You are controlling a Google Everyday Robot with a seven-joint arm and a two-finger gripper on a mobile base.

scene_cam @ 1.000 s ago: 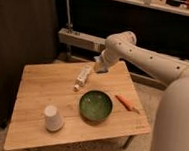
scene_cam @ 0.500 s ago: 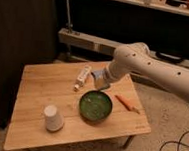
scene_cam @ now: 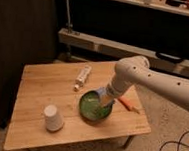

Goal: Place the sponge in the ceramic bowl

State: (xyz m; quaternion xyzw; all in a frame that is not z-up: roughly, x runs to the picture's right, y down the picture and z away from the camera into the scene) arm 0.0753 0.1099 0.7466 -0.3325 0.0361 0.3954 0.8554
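Observation:
The ceramic bowl [scene_cam: 87, 107], green inside with a dark rim, sits near the middle right of the wooden table [scene_cam: 41, 90]. My gripper [scene_cam: 105, 104] reaches down from the upper right on the white arm [scene_cam: 138, 76] and hangs over the right half of the bowl. The pale sponge [scene_cam: 102, 94] shows at the gripper's end, over the right inside of the bowl, and the gripper looks shut on it. Part of the bowl's right side is hidden behind the gripper.
A white tube [scene_cam: 83, 75] lies behind the bowl to the left. An orange stick [scene_cam: 129, 104] lies just right of the bowl. A white upturned cup [scene_cam: 53, 118] stands front left. Dark shelving rises behind the table, and a cable lies on the floor at right.
The arm has swung from behind the tube toward the front right and come down, carrying the sponge until the gripper is over the bowl.

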